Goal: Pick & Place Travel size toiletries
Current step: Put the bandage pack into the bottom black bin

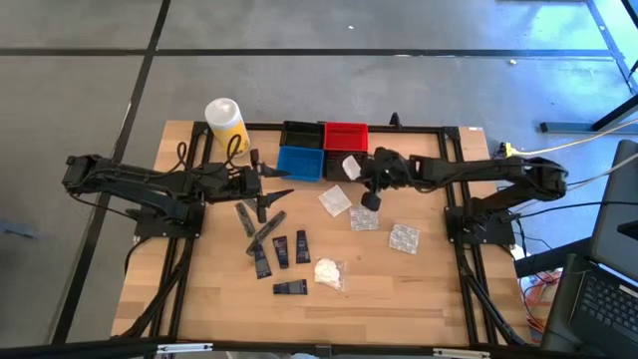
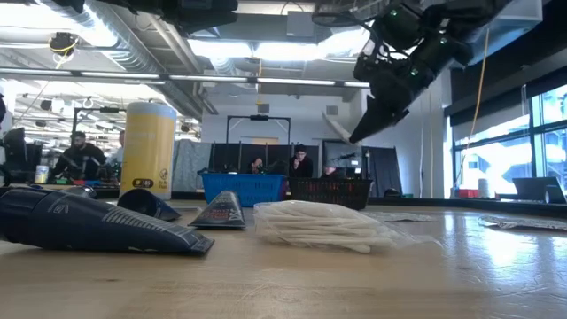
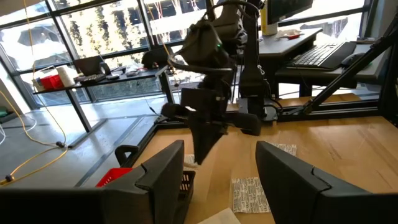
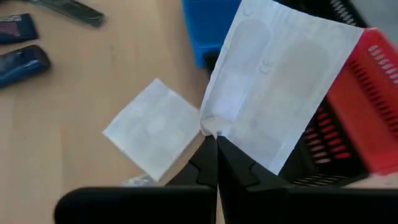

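Observation:
My right gripper [image 1: 365,176] hangs above the bins, shut on a flat clear-white packet [image 4: 280,81], which also shows in the high view as the packet [image 1: 351,166]. My left gripper [image 3: 217,186] is open and holds nothing, hovering by the blue bin [image 1: 301,162] above the far end of the tubes. Several dark flat tubes [image 1: 282,249] lie on the wood. A white wad in clear wrap [image 1: 329,271] lies near them, and in the low view as the wad [image 2: 314,226]. Three clear packets [image 1: 335,199], [image 1: 364,219], [image 1: 404,237] lie flat on the table. My right gripper pinches the packet between its two fingers [image 4: 211,163] at one corner [image 4: 208,126]. The fingers slant down from the table's right. The packet is lifted clear and fans out flat beyond the fingertips, over the edge of the blue, black and red bins.
A yellow cylinder with a white top [image 1: 226,124] stands at the far left of the table. The black bin [image 1: 299,133], red bin [image 1: 346,135] and a second black bin [image 4: 311,168] sit at the far middle. People sit in the room behind the table.

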Controlling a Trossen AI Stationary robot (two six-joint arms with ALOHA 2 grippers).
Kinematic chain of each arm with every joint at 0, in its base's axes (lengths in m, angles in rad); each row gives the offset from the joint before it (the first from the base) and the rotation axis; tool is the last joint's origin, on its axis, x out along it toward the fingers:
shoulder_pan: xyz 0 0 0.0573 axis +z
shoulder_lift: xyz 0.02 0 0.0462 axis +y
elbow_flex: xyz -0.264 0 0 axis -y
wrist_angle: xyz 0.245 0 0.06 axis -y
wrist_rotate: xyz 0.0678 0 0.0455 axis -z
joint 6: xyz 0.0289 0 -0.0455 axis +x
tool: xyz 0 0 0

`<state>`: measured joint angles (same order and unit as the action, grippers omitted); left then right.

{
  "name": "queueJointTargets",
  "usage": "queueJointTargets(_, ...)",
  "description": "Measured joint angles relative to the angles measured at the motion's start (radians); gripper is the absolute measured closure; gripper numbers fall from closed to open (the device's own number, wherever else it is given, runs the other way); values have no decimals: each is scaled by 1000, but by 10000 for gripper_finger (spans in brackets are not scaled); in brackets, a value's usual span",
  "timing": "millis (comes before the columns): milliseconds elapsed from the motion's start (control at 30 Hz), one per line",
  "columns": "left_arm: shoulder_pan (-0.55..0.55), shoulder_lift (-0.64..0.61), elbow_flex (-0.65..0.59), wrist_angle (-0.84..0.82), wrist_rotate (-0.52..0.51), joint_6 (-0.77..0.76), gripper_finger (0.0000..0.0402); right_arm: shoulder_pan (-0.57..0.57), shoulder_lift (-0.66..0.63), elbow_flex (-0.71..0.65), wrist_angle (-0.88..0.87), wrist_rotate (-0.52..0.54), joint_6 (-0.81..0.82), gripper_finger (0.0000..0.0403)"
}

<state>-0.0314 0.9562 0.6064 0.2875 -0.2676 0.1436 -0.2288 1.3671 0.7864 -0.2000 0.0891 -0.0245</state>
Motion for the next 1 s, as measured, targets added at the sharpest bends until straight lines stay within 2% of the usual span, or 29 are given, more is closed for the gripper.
queueJointTargets(400,0,0,0,0,0,0,206,-86,1,245,-254,0,-189,403)
queueJointTargets(700,0,0,0,0,0,0,206,-103,21,264,-297,-15,-276,403)
queueJointTargets(1000,0,0,0,0,0,0,206,-137,163,264,-305,-50,-299,403)
